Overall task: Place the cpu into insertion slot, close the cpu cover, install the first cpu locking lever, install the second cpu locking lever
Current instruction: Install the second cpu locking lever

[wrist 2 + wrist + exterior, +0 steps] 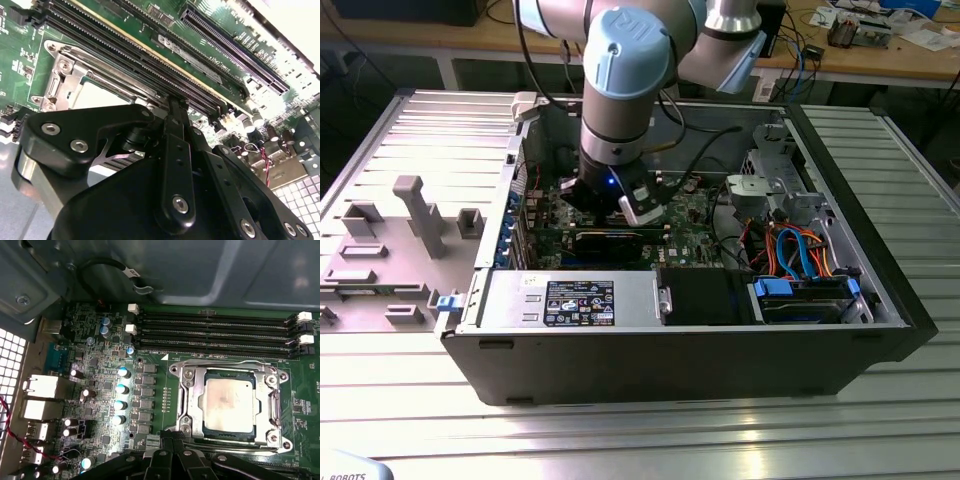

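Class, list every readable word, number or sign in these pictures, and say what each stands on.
Sticker on the power supply: too small to read.
White print on the motherboard: blurred, unreadable.
Tag on the black cable: unreadable.

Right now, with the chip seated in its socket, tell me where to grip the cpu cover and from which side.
Take the cpu cover by a side rail's outer edge, probably coming from straight above the board. It lies flat, framing the cpu, so only thin edges offer purchase, and the memory slots crowd two opposite sides. Which end hinges I cannot tell.
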Action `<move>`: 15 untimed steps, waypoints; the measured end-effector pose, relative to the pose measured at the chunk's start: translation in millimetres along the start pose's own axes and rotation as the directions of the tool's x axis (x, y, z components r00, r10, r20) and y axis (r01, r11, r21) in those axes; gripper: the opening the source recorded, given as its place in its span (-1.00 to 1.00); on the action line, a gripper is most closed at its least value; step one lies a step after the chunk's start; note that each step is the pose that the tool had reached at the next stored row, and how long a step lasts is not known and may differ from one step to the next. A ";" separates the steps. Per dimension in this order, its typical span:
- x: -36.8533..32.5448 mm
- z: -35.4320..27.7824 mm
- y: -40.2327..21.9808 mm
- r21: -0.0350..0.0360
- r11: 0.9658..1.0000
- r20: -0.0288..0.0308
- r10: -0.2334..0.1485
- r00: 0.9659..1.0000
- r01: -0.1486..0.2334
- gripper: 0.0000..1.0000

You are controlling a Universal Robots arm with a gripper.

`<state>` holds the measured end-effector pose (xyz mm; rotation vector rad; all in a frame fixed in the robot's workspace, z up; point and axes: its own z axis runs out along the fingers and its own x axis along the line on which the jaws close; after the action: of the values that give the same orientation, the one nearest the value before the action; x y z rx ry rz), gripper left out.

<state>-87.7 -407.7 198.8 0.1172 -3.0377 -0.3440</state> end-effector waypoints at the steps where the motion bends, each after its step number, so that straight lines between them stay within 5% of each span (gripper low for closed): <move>1: 0.3 0.6 0.4 -0.001 1.000 0.000 0.000 1.000 0.000 -0.79; 9: 0.8 0.9 1.0 -0.001 1.000 0.000 0.000 1.000 0.000 -0.79; 15: 2.4 -5.5 2.6 -0.001 1.000 0.000 0.000 1.000 0.000 -0.79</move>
<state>-89.7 -406.6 204.9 0.1176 -3.0377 -0.3456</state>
